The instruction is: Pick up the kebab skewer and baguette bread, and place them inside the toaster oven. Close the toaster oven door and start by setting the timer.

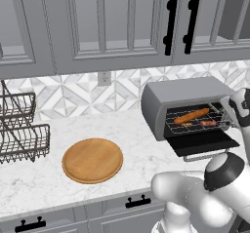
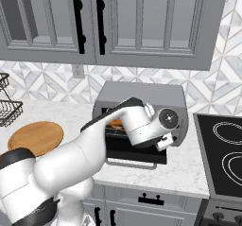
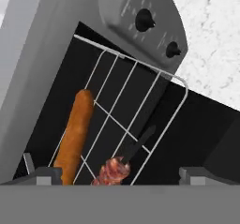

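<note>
You see the toaster oven [image 1: 188, 98] at the right of the left base view, standing on the marble bench [image 1: 44, 176] against the tiled wall. Its door [image 1: 205, 143] hangs open, folded down flat in front of the cavity, the grey bar handle at its near edge. On the wire rack [image 1: 195, 120] inside, the baguette bread [image 1: 191, 116] lies toward the left and the kebab skewer [image 1: 208, 123] lies toward the right, close beside it but apart.

In the hand view you look into the open cavity: the baguette bread [image 3: 74, 136] runs down the left of the frame, and the kebab skewer [image 3: 119, 164] sits lower centre with its dark stick pointing up and right. Two dark knobs [image 3: 144, 19] show on the panel at the top.

The pincer [image 3: 119, 176] stands wide open at the bottom of that frame, its fingertips [image 3: 43, 175] well apart, gripping nothing.

A round wooden board [image 1: 93, 160] lies on the bench at lower left, and a wire basket rack [image 1: 19, 129] stands at the left edge.
</note>
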Robot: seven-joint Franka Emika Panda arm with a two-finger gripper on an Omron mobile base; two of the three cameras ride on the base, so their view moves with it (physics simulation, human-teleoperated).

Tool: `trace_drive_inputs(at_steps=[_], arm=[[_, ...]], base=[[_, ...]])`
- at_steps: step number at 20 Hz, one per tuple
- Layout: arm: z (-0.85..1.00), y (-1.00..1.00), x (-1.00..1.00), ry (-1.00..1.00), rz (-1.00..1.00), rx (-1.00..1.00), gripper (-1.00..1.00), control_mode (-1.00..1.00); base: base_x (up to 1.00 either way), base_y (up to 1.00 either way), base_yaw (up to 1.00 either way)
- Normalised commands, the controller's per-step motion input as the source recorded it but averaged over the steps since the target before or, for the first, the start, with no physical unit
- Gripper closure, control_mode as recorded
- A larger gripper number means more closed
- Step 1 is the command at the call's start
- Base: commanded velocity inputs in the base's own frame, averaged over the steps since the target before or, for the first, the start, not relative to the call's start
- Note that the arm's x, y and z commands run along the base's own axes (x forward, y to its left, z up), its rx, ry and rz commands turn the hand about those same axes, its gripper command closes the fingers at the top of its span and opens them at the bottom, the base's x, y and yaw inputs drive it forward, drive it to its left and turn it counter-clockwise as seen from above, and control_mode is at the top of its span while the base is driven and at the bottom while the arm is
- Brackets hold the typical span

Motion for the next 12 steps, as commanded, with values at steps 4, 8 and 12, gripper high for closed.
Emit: trace_drive_inputs(at_steps=[4, 8, 12], arm=[[-0.03, 0.57, 0.0, -0.23, 0.14, -0.27, -1.0, -1.0], [0.0, 0.15, 0.0, -0.21, 0.14, -0.24, -1.0, -1.0], [-0.01, 0.0, 0.0, -0.17, 0.22, -0.28, -1.0, -1.0]], base=[[0.0, 0.0, 0.0], [0.0, 0.0, 0.0], [0.0, 0.0, 0.0]])
